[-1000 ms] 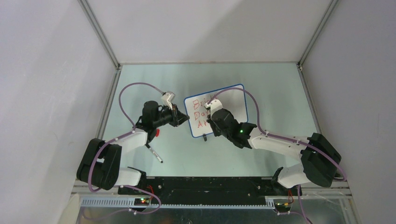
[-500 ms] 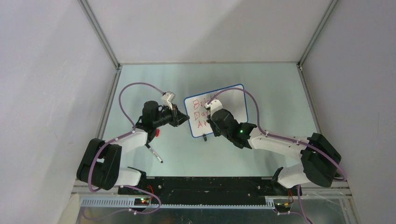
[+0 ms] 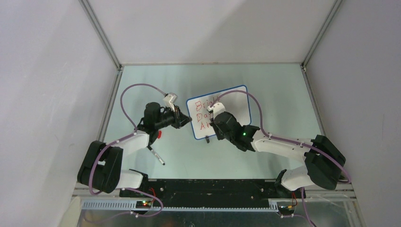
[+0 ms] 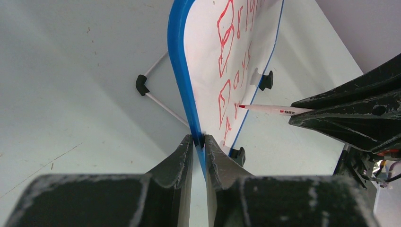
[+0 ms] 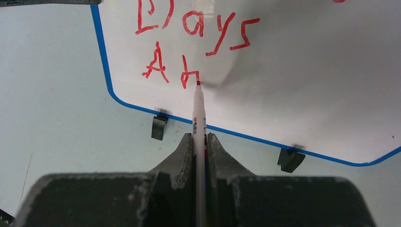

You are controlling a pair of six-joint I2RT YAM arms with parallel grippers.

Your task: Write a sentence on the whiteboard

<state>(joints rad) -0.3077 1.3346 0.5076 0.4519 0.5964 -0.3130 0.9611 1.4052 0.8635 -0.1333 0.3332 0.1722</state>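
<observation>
1 whiteboard on the worktop. Sentence on it: 3 lines of red, the 3rd reading just "Ah". 2 black clip feet along the board's 6 o'clock edge, per the right wrist view. 2 pens: 1 marker in the right end effector, 1 loose pen approx. 8 o'clock of the board. 1 small red bit near it. 2 arms, 2 end effectors incl. the left end effector, 2 purple cables.
</observation>
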